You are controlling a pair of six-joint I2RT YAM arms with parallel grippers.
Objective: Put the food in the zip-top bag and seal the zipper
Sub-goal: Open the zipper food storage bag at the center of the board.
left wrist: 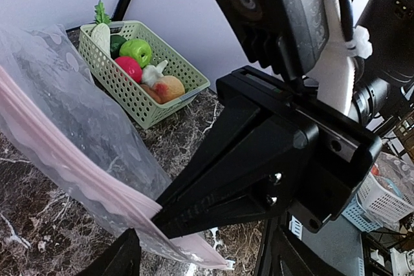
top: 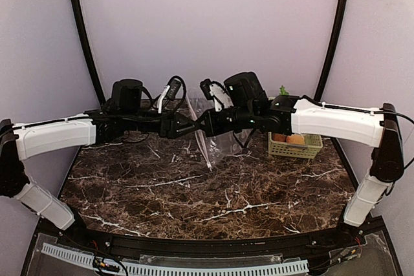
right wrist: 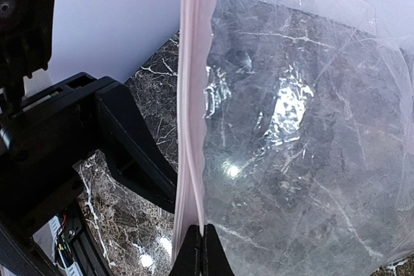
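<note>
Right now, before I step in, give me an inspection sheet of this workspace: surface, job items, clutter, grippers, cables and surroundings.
Surface: dark marble table.
Job's things: zip-top bag held up between the arms, no food seen inside; zipper is gripped near one end; food sits in the green basket.
Clutter: nothing seen.
Grippers: right gripper shut on the zipper; left gripper looks open, its fingers either side of the zipper's end.
Cables: black cables loop above the wrists.
Surroundings: pale walls; storage baskets beyond the table.
</note>
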